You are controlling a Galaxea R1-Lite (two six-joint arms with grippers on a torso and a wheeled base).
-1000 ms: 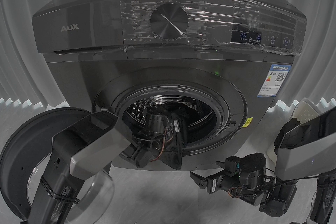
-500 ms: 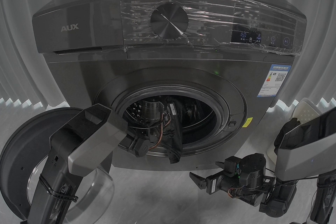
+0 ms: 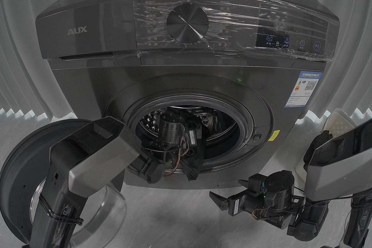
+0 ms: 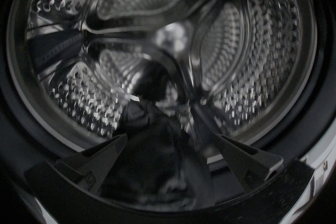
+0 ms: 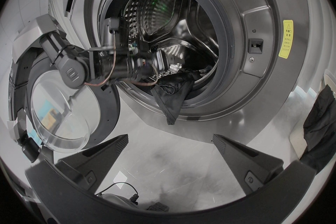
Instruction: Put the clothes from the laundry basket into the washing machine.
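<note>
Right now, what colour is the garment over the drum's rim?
Black garment; best in right wrist view.

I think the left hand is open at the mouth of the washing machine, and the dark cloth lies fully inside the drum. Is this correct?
Not quite. The left hand is open at the mouth of the washing machine, but the dark cloth is only partly inside: one end hangs out over the lower rim, as the right wrist view shows.

Left gripper (image 4: 169, 136) has drawn the dark garment (image 5: 173, 91) slightly upward
</note>
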